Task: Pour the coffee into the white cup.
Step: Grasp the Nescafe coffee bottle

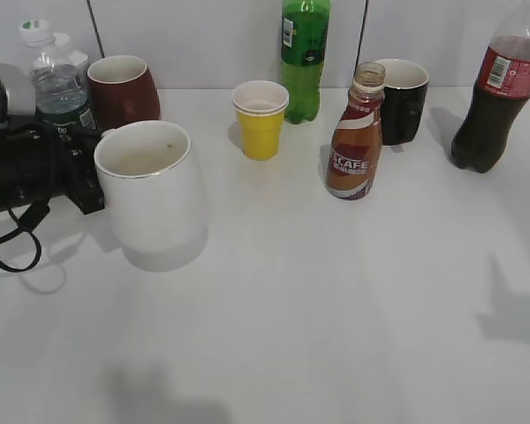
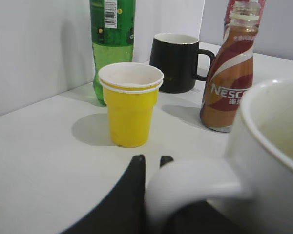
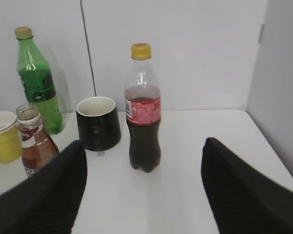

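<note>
The white cup [image 1: 150, 181] is held up off the table at the left, empty inside. My left gripper [image 2: 152, 161] is shut on its handle, and the cup's body [image 2: 273, 146] fills the right of the left wrist view. The coffee bottle [image 1: 353, 146] stands upright and capless right of the middle, apart from the cup. It also shows in the left wrist view [image 2: 232, 83] and the right wrist view [image 3: 34, 146]. My right gripper [image 3: 143, 146] is open and empty, above the table in front of the cola bottle; it is out of the exterior view.
A yellow paper cup [image 1: 260, 119], a green soda bottle [image 1: 304, 57] and a black mug [image 1: 401, 99] stand along the back. A cola bottle [image 1: 495, 97] is at the far right. A brown mug [image 1: 122, 88] and a water bottle [image 1: 57, 84] stand behind the left arm.
</note>
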